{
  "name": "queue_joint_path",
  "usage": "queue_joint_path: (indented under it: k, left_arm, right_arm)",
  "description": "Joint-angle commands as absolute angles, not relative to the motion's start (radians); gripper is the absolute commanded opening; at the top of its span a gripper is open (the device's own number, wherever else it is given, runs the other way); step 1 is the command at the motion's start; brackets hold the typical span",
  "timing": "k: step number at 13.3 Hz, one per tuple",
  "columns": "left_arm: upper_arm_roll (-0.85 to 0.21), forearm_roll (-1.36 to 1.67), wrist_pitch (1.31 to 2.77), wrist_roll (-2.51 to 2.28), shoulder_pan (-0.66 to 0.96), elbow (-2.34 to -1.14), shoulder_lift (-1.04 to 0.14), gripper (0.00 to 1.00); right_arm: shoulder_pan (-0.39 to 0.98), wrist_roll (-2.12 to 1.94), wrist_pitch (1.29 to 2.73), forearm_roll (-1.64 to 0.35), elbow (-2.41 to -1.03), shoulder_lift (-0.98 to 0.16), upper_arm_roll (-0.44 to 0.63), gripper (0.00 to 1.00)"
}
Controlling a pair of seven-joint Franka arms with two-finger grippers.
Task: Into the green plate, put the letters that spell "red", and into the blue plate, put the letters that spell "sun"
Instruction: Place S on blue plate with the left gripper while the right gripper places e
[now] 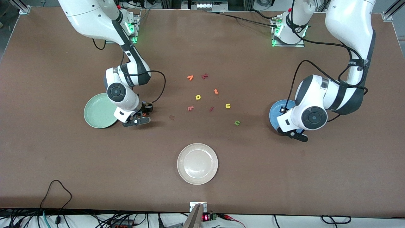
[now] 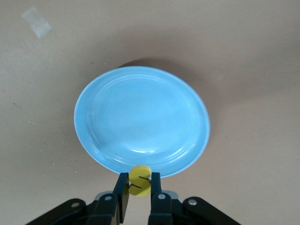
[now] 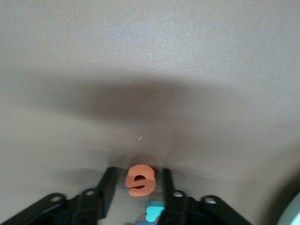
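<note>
My left gripper (image 2: 139, 188) is shut on the yellow s (image 2: 139, 180) and hangs over the rim of the blue plate (image 2: 140, 117), which holds nothing. In the front view that left gripper (image 1: 296, 135) covers part of the blue plate (image 1: 277, 111). My right gripper (image 3: 138, 173) is down at the table beside the green plate (image 1: 98, 110), toward the table's middle. It is open, with the orange e (image 3: 140, 180) between its fingers and a gap on each side. The teal r (image 3: 154, 211) lies by one finger. The yellow u (image 1: 227, 105) and olive n (image 1: 237, 122) lie mid-table.
A cream plate (image 1: 197, 163) sits nearest the front camera. Loose letters lie mid-table: a yellow p-shaped one (image 1: 198, 97), an orange t (image 1: 216, 91), and several red and orange ones (image 1: 190, 108). A corner of the green plate (image 3: 293, 213) shows in the right wrist view.
</note>
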State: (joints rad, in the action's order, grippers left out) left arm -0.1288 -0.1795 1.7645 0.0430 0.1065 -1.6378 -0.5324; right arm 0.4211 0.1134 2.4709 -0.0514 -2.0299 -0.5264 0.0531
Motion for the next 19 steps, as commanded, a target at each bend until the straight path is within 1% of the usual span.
queue_joint_path:
  k: [1, 2, 4, 5, 6, 7, 8, 9, 10, 11, 13, 14, 16, 18, 19]
  left_arm:
    - [-0.143, -0.202, 1.946, 0.048, 0.051, -1.861, -0.436, 0.16]
    - [-0.143, -0.201, 2.032, 0.031, 0.064, -1.921, -0.420, 0.16]
    - [-0.143, -0.201, 2.136, 0.031, 0.061, -1.962, -0.432, 0.19]
    - [-0.144, -0.201, 2.175, 0.031, 0.058, -1.980, -0.442, 0.19]
    - [-0.144, -0.201, 2.219, 0.031, 0.060, -1.996, -0.449, 0.21]
    - [-0.143, -0.201, 2.247, 0.029, 0.063, -2.000, -0.459, 0.37]
    - [-0.144, -0.201, 2.250, 0.029, 0.067, -1.996, -0.462, 0.70]
    - [-0.144, -0.202, 2.250, 0.044, 0.071, -1.991, -0.457, 1.00]
    - [-0.153, -0.202, 2.243, 0.044, 0.074, -1.982, -0.446, 1.00]
    - [-0.191, -0.201, 2.237, 0.040, 0.075, -1.953, -0.445, 1.00]
    - [-0.234, -0.201, 2.203, 0.031, 0.101, -1.876, -0.456, 1.00]
    - [-0.247, -0.199, 2.200, 0.022, 0.135, -1.835, -0.483, 1.00]
    - [-0.248, -0.190, 2.200, -0.056, 0.192, -1.740, -0.552, 1.00]
    - [-0.250, -0.195, 2.206, -0.048, 0.205, -1.630, -0.654, 1.00]
    - [-0.252, -0.192, 2.206, -0.048, 0.231, -1.567, -0.704, 1.00]
  right_arm:
    - [0.422, 0.120, 2.490, -0.038, -2.049, -0.517, 0.048, 0.22]
    - [0.422, 0.120, 2.490, -0.038, -2.049, -0.517, 0.049, 0.17]
    - [0.420, 0.117, 2.488, -0.038, -2.048, -0.511, 0.048, 0.11]
    - [0.417, 0.111, 2.484, -0.038, -2.042, -0.497, 0.049, 0.09]
    - [0.410, 0.110, 2.459, -0.038, -2.042, -0.461, 0.051, 0.09]
    - [0.384, 0.109, 2.401, -0.040, -2.037, -0.409, 0.055, 0.09]
    - [0.349, 0.098, 2.348, -0.038, -2.026, -0.364, 0.055, 0.09]
    - [0.307, 0.066, 2.304, -0.038, -2.022, -0.326, 0.055, 0.09]
    - [0.267, 0.016, 2.289, -0.038, -2.022, -0.296, 0.055, 0.09]
    - [0.214, -0.032, 2.284, -0.037, -2.023, -0.282, 0.055, 0.09]
    - [0.129, -0.115, 2.281, -0.035, -2.037, -0.287, 0.055, 0.09]
    - [0.095, -0.121, 2.292, -0.035, -2.069, -0.302, 0.055, 0.09]
    - [0.077, -0.127, 2.316, -0.034, -2.104, -0.336, 0.055, 0.09]
    - [0.068, -0.132, 2.382, -0.034, -2.141, -0.370, 0.055, 0.10]
    - [0.067, -0.132, 2.414, -0.034, -2.155, -0.385, 0.055, 0.12]
